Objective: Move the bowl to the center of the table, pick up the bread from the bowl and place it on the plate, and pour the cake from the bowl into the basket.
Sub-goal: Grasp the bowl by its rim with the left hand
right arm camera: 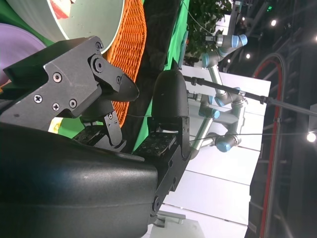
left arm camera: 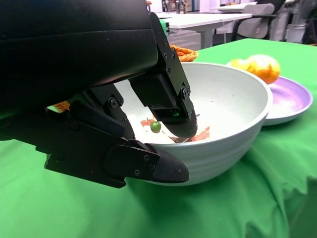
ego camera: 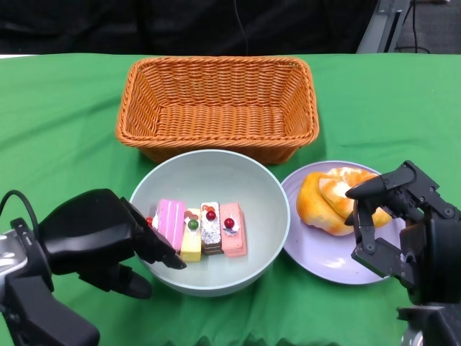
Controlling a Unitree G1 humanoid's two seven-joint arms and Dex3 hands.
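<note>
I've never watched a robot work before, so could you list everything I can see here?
basket: one, orange wicker, behind the bowl.
bowl: one, pale green, centre of the table.
cake: four slices, pink, yellow, brown and salmon, inside the bowl.
plate: one, lilac, right of the bowl.
bread: one, golden, on the plate.
tablecloth: one, green.
left hand: black, fingers over the bowl's rim.
right hand: black, nearly closed beside the bread.

My left hand covering the bowl rim nearest it, my right hand hiding part of the bread beside that bowl, cake mostly blocked in my left wrist view.
</note>
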